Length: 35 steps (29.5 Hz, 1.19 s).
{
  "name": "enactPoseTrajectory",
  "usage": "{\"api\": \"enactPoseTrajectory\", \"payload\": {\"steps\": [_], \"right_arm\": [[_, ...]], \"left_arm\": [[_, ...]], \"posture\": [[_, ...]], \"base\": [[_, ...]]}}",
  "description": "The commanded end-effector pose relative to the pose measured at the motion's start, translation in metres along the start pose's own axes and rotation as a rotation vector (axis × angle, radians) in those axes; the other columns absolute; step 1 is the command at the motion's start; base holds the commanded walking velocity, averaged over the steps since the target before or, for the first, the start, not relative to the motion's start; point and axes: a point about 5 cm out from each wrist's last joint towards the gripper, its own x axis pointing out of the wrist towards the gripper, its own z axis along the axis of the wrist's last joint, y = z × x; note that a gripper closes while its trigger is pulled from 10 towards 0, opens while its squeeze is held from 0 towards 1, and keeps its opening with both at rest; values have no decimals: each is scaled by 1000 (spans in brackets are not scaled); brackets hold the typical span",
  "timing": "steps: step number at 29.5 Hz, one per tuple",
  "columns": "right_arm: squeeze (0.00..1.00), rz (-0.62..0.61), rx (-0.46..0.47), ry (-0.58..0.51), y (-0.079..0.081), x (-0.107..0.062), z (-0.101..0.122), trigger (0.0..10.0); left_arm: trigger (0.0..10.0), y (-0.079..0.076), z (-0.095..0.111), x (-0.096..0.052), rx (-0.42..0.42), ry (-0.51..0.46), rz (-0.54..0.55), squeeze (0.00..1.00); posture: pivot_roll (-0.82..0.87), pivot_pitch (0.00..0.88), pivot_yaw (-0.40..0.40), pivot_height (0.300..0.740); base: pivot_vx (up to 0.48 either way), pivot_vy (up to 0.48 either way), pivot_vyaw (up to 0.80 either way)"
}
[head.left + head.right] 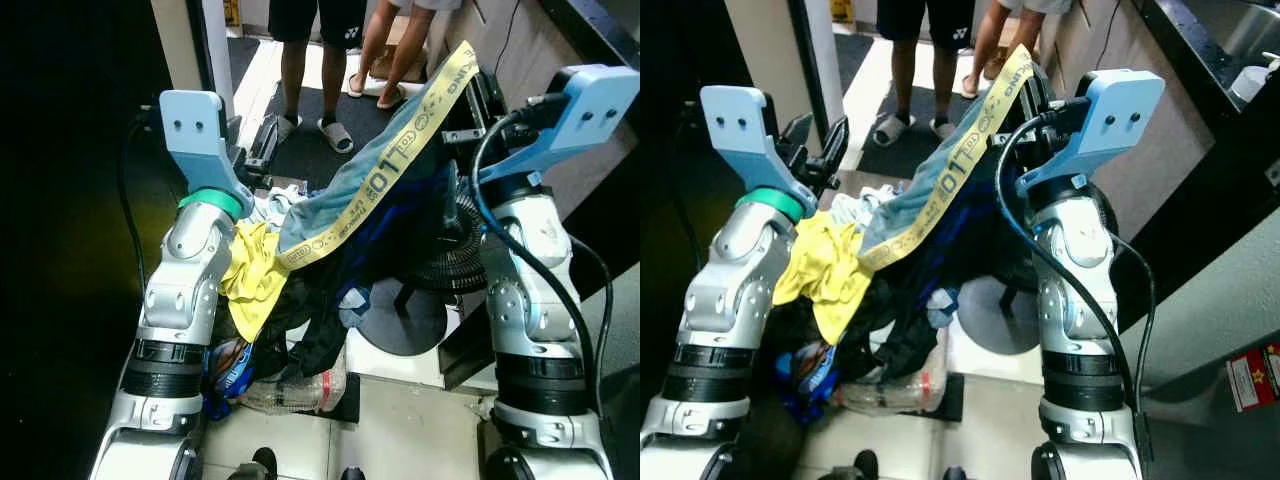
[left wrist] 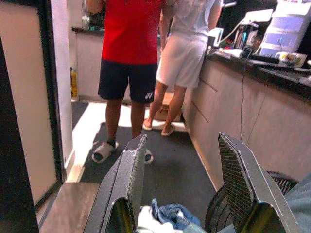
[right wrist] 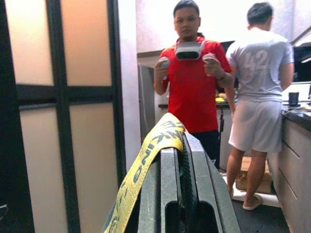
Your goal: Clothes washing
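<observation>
Two arms are up in front of me with a heap of laundry slung between them. My right fingers (image 3: pixel 177 194) are pressed together on the yellow printed band (image 1: pixel 385 175) of a grey-blue garment (image 1: pixel 320 215), high at the upper right of the head view. That band runs down diagonally toward the middle of the frame. My left fingers (image 2: pixel 182 189) stand wide apart with nothing between them, at the upper left, just above the pile.

My worry is the grip: I have only the thin band, so the weight of the hanging cloth could drag it out of my right fingers. The dark clothes (image 1: pixel 300 330) trail low toward the floor, near a plastic bottle (image 1: pixel 300 390) and the base of a floor fan (image 1: pixel 450 255), and could snag there. Two people (image 3: pixel 194 87) stand close ahead, so a swing of either arm could catch them.

A yellow shirt (image 1: pixel 255 275) lies against my left forearm, below and behind the open fingers. A bit of denim (image 2: pixel 170 216) sits just beneath their tips, near but not gripped
</observation>
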Motion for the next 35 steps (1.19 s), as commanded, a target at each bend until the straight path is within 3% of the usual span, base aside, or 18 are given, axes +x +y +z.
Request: {"api": "enactPoseTrajectory", "payload": {"steps": [1, 2, 3, 5, 6, 8, 9, 10, 12, 14, 16, 17, 19, 23, 27, 35], "right_arm": [[0, -29, 6, -53, -4, 1, 14, 10000], [0, -29, 6, -53, -4, 1, 14, 10000], [0, -18, -24, -71, -2, 2, 19, 10000], [0, -18, -24, -71, -2, 2, 19, 10000], [0, -13, -94, -111, 0, 5, 29, 10000], [0, -13, -94, -111, 0, 5, 29, 10000], [0, -19, -185, -138, -1, 6, 38, 10000], [0, -18, -234, -152, -2, 6, 42, 10000], [0, -16, -262, -160, -3, 6, 44, 10000], [0, -23, -288, -133, -11, 3, 41, 10000], [0, -26, -335, -74, -19, -5, 28, 10000], [0, -26, -335, -74, -19, -5, 28, 10000], [0, -27, -300, 15, -15, -19, 4, 10000], [0, -9, -267, 50, -6, -23, -7, 10000], [0, 8, -262, 45, 0, -19, -10, 10000], [0, 7, -248, 25, 1, -12, -7, 10000]], "left_arm": [[10000, -5, 17, 4, -13, -46, -20, 0], [10000, -5, 17, 4, -13, -46, -20, 0], [10000, -4, 32, 8, -13, -89, -20, 0], [10000, -4, 32, 8, -13, -89, -20, 0], [10000, 0, 64, 11, 7, -183, -32, 0], [10000, 0, 64, 11, 7, -183, -32, 0], [10000, 3, 80, 8, 45, -229, -46, 0], [10000, 5, 83, 5, 63, -235, -53, 0], [10000, 6, 83, 3, 73, -235, -56, 0], [10000, 12, 70, -7, 94, -191, -48, 0], [10000, 13, 48, -18, 163, -121, -43, 0], [10000, 13, 48, -18, 163, -121, -43, 0], [10000, 1, 35, -29, 186, -83, -84, 0], [10000, -10, 38, -26, 127, -93, -98, 0], [10000, -19, 46, -16, 134, -123, -128, 0], [10000, -19, 47, -8, 115, -128, -111, 0]], "posture": [[22, 67, 34, 740], [22, 67, 34, 740], [24, 49, 38, 740], [24, 49, 38, 740], [27, 34, 37, 740], [27, 34, 37, 740], [25, 24, 33, 740], [24, 23, 32, 740], [24, 23, 32, 740], [19, 16, 25, 740], [21, 10, 18, 740], [21, 10, 18, 740], [30, 1, 9, 740], [36, 3, 10, 740], [38, 4, 17, 740], [26, 13, 27, 740]], "base": [[0, 0, 0], [0, 0, 0], [0, 0, 0], [0, 0, 0], [0, 0, 0], [0, 0, 0], [0, 0, 0], [0, 0, 0], [0, 0, 0], [0, 0, 0], [0, 0, 0], [0, 0, 0], [0, 0, 0], [0, 0, 0], [0, 0, 0], [0, 0, 0]]}}
